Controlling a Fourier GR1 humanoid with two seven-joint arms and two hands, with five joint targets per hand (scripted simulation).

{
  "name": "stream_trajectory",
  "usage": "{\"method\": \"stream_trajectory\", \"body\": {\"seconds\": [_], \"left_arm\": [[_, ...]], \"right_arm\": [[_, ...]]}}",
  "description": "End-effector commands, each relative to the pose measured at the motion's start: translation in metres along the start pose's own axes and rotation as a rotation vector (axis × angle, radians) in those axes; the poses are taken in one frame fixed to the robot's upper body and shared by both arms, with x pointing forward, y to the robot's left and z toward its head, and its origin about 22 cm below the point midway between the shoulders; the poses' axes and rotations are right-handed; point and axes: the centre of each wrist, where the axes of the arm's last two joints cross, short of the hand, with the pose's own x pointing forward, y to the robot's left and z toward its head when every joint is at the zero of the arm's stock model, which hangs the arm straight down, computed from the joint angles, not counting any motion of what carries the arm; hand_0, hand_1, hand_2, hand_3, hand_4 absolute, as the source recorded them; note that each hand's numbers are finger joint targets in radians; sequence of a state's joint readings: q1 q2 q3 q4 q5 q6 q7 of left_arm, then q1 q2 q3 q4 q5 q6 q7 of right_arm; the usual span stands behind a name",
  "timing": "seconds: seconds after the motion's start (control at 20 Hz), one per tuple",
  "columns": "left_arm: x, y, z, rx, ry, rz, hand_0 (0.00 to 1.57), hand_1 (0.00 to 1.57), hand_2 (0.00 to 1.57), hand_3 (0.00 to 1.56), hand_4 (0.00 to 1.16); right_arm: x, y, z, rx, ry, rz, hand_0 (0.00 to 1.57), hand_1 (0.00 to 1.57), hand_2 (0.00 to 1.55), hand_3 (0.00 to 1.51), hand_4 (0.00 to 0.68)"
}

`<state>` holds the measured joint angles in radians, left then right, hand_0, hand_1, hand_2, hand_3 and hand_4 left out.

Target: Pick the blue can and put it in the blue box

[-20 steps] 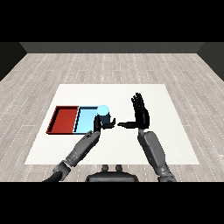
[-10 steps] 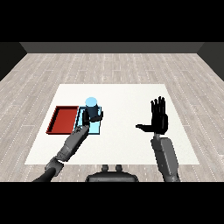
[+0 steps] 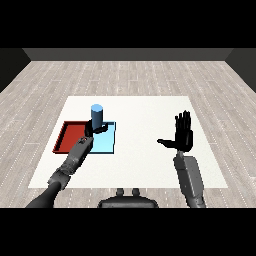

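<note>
**Two trays, one can up in the left hand**

Two trays sit side by side for you, and the left forearm cuts across both: it hides the seam between the red tray (image 3: 70,137) and the blue tray (image 3: 107,142), plus a strip of blue floor. Your left hand (image 3: 91,131) is dark against dark, so the fingers are hard to separate, but they curl round the foot of the can (image 3: 96,115), thumb poking right. Can's upright, over the blue tray's far left corner; you cannot tell from here whether its base touches the floor or hangs above it, since the hand covers the base.

Your right hand (image 3: 183,135) stands well apart on the right, palm down, fingers straight and spread, thumb out to the left, holding nothing.

Room check: the table (image 3: 145,165) shows bare white between the blue tray and that right hand, and more beyond the trays toward the far edge. Red tray lies near the left edge.
</note>
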<state>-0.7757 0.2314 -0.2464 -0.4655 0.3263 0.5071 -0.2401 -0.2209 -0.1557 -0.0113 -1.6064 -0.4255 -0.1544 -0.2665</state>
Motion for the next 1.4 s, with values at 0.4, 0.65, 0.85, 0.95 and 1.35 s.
{"method": "stream_trajectory", "body": {"seconds": [0.4, 0.65, 0.85, 0.95, 1.35], "left_arm": [[-0.072, -0.008, 0.029, 0.028, 0.434, -0.221, 0.9, 0.9, 0.84, 0.95, 0.9], [-0.094, 0.012, 0.037, -0.004, 0.505, -0.211, 1.16, 1.16, 1.08, 0.55, 0.77], [-0.094, 0.024, 0.032, -0.07, 0.459, -0.251, 0.0, 0.0, 0.24, 0.28, 0.67], [-0.088, 0.013, 0.032, -0.01, 0.406, -0.387, 0.0, 0.0, 0.0, 0.0, 0.1], [-0.071, 0.008, 0.022, 0.191, 0.245, -0.243, 0.0, 0.0, 0.0, 0.0, 0.0]], "right_arm": [[-0.014, -0.003, -0.012, -0.003, 0.053, 0.012, 0.0, 0.0, 0.0, 0.0, 0.0], [-0.022, 0.001, -0.016, -0.006, 0.013, -0.011, 0.0, 0.0, 0.0, 0.0, 0.0], [-0.024, -0.02, 0.004, -0.004, 0.021, -0.019, 0.0, 0.0, 0.0, 0.0, 0.0], [-0.031, 0.009, -0.006, 0.028, 0.017, -0.023, 0.0, 0.0, 0.0, 0.0, 0.0], [-0.021, 0.0, -0.009, 0.024, -0.009, -0.075, 0.0, 0.0, 0.0, 0.0, 0.0]]}}
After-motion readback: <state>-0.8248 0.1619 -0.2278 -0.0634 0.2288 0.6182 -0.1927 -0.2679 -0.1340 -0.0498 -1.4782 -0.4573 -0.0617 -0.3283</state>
